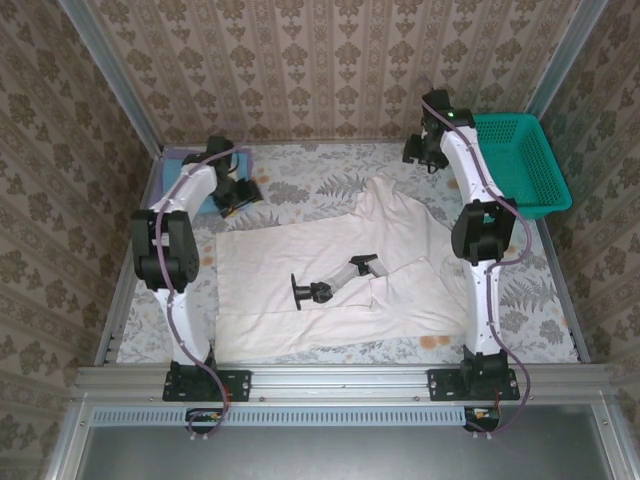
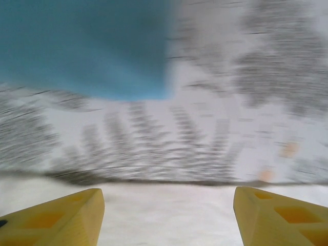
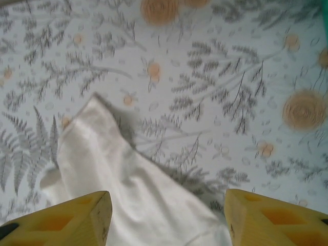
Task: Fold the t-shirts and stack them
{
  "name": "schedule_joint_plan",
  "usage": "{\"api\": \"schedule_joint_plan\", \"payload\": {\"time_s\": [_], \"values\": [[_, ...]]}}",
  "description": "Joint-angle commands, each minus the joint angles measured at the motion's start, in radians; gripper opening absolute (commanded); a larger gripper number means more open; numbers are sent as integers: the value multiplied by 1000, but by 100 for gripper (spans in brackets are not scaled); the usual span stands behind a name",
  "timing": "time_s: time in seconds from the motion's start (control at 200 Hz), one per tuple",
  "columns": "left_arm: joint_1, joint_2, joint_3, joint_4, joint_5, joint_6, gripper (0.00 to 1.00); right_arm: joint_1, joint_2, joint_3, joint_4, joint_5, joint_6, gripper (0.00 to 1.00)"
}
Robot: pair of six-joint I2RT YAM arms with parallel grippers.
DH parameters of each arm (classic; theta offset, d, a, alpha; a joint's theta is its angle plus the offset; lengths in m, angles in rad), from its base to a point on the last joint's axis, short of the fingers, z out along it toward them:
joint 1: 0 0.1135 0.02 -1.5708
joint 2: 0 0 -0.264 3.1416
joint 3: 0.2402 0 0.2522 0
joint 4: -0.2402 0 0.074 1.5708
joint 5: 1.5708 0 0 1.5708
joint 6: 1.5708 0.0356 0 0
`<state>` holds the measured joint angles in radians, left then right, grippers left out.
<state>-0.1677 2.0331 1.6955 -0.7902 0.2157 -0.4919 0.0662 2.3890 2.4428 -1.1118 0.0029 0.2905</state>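
- the off-white t-shirt [image 1: 290,280] is spread open across the middle of the table [image 1: 300,180]. one part is stretched toward the far right, and wrinkles are seen along the near hem.
- the light blue t-shirt [image 1: 178,165] is lying at the far left corner, apart from the off-white one and partly hidden under the left arm. its edges look straight, so it may already be folded.
- the left gripper [image 1: 238,192] is held just beside the blue shirt, above the far edge of the off-white one. in its wrist view the yellow fingertips [image 2: 66,218] are spread wide with nothing between them.
- the right gripper [image 1: 425,152] is hanging at the far right, near the teal basket [image 1: 535,195]. its jaws are also parted wide and empty, and a pointed corner of off-white cloth [image 3: 102,154] is lying flat below them.
- the step in hand is judged to be the folding of the off-white shirt. no tidy fold is seen in it yet, so much of the task is judged to be left.
- for a clean fold, two matching edge points should be pinched and lifted together, so that the cloth is not skewed.
- the cloth should be drawn taut before being laid over, and the edges lined up before letting go, since soft cotton is likely to bunch.
- the blue shirt should be left undisturbed until stacking.
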Motion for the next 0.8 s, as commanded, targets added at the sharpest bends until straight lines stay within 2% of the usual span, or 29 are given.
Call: {"api": "schedule_joint_plan", "payload": {"time_s": [0.0, 0.18, 0.3, 0.475, 0.705, 0.795], "values": [[-83, 69, 111, 67, 189, 41, 69, -32, -115, -197, -1, -107, -19, 60], [-216, 290, 337, 124, 344, 22, 68, -102, -365, -585, 114, -201, -16, 59], [-278, 455, 530, 144, 370, -9, 68, -115, -453, -760, 160, -224, -1, 56], [-318, 674, 808, 169, 385, -95, 66, -112, -511, -935, 249, -234, 58, 49], [-326, 753, 856, 252, 355, -153, 64, -109, -571, -1084, 339, -233, 170, 46], [-342, 759, 864, 236, 346, -140, 63, -104, -589, -1127, 371, -228, 197, 46]]}}
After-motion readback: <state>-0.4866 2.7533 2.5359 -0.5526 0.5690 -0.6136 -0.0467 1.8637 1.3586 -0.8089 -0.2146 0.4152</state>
